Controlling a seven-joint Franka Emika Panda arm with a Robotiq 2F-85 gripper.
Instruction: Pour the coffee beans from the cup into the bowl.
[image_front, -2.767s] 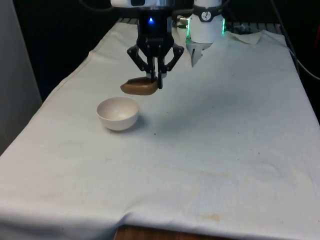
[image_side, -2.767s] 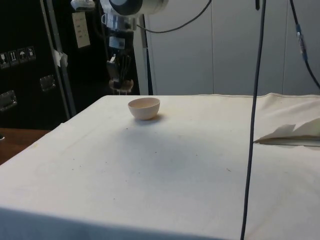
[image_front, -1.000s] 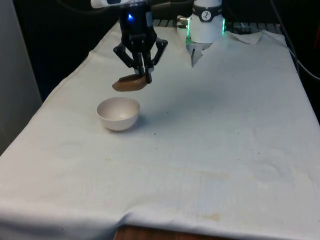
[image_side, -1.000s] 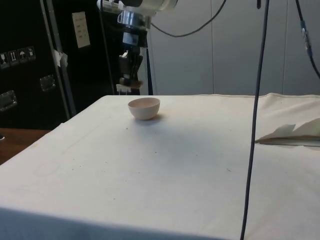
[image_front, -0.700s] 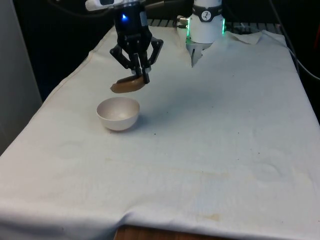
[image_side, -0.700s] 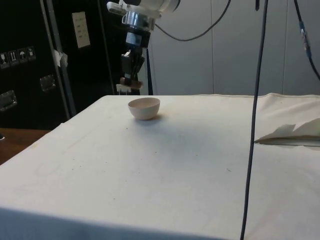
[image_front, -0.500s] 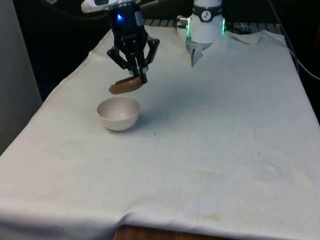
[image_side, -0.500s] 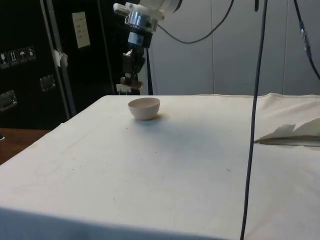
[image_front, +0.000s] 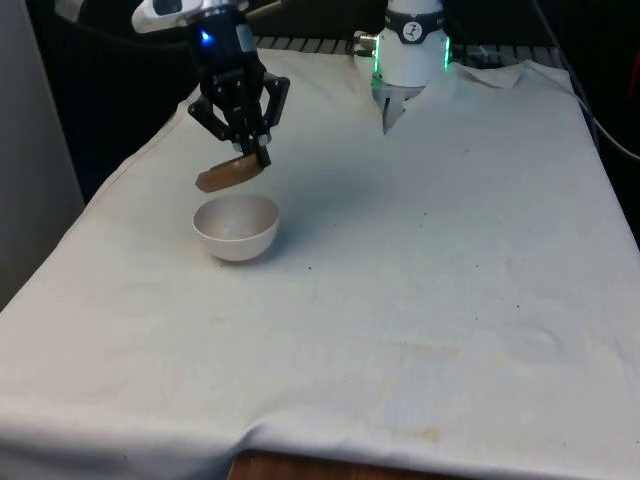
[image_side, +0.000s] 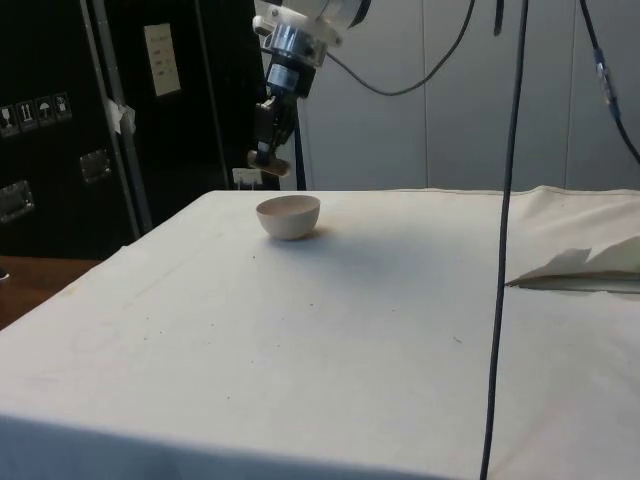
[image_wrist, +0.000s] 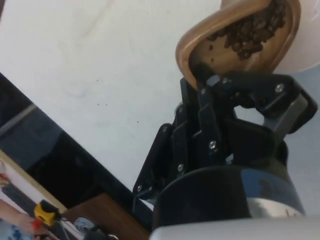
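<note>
A shallow brown cup (image_front: 228, 172) hangs tilted in the air, its low edge over the far rim of the white bowl (image_front: 237, 226). My gripper (image_front: 255, 154) is shut on the cup's rim from above. In the wrist view the cup (image_wrist: 235, 47) holds a heap of dark coffee beans (image_wrist: 250, 31) gathered toward its lower side. The side view puts the gripper (image_side: 266, 152) and cup (image_side: 268, 164) just above and behind the bowl (image_side: 289, 215). In the front view the bowl's inside looks plain white.
The robot's base (image_front: 412, 50) stands at the far end of the cloth. A folded piece of cloth (image_side: 590, 268) lies at the side view's right, behind a hanging black cable (image_side: 505, 250). The cloth's edge (image_front: 140, 160) runs close to the bowl.
The gripper has carried the cup toward the front view's left and slightly up. The cup now tilts more steeply, its low edge above the bowl.
</note>
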